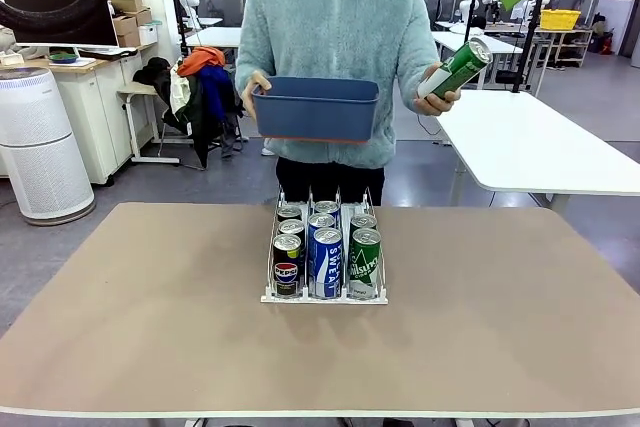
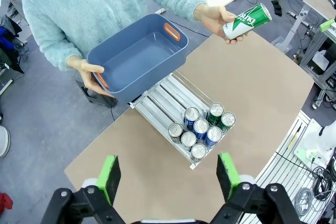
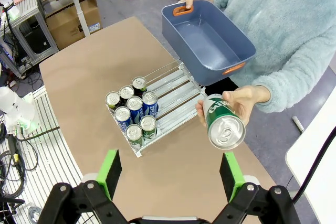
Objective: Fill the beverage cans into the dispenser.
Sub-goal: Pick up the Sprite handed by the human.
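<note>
Front view is showing the dispenser [image 1: 325, 295] standing at the middle of the table [image 1: 120, 327], toward its far edge, with the beverage cans [image 1: 327, 262] sitting upright in all three lanes: black Pepsi ones in the left lane, blue-and-white ones in the middle, green ones on the right. Behind the far edge a person is holding a blue bin [image 1: 316, 107], which is looking empty from the wrist views, in one hand [image 1: 254, 85], and is offering a green can [image 1: 458, 69] tilted in the other hand [image 1: 436, 97], well above the table and to the right. Left wrist view is showing the left gripper [image 2: 168, 176] hanging high over the near side with its fingers spread wide and nothing between them; right wrist view is showing the right gripper [image 3: 170, 174] likewise standing wide and empty, with the offered can's silver top facing it. Risk noted: the can is leaning, so a grasp taken off-centre could be letting it slip or be pinching the person's fingers. Further risk: the lanes are narrow and partly full, so a tilted lowering could be catching a rail or toppling the standing cans.
</note>
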{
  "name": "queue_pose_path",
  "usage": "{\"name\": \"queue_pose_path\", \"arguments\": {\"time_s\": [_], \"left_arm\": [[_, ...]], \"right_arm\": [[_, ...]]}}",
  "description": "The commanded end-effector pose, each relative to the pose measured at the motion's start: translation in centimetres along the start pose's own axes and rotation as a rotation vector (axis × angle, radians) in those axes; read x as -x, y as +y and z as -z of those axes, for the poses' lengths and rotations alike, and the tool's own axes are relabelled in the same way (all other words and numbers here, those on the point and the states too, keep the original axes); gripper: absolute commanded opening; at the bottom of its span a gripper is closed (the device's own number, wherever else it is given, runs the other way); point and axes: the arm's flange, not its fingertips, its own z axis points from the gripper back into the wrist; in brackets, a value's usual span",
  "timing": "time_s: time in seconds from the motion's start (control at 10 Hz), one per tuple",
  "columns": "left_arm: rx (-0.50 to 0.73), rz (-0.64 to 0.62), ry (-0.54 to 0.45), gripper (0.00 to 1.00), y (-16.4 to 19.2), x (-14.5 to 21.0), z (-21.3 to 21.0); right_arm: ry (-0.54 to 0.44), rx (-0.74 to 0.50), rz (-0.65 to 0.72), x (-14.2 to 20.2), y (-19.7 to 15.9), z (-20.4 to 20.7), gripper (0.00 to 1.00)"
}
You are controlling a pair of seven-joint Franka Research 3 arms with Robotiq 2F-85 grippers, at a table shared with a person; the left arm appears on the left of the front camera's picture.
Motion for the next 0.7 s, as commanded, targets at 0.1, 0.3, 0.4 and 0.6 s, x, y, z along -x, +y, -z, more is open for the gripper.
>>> {"name": "queue_pose_path", "arguments": {"time_s": [0.1, 0.3, 0.4, 0.6], "left_arm": [[-0.002, -0.002, -0.001, 0.97, 0.09, 0.07, -0.12], [-0.002, -0.002, -0.001, 0.97, 0.09, 0.07, -0.12], [-0.002, -0.002, -0.001, 0.97, 0.09, 0.07, -0.12], [-0.002, -0.002, -0.001, 0.97, 0.09, 0.07, -0.12]], "right_arm": [[0.001, -0.002, 0.001, 0.12, 0.08, 0.02, 1.0], [0.001, -0.002, 0.001, 0.12, 0.08, 0.02, 1.0], [0.001, -0.002, 0.001, 0.12, 0.08, 0.02, 1.0], [0.001, -0.002, 0.001, 0.12, 0.08, 0.02, 1.0]]}}
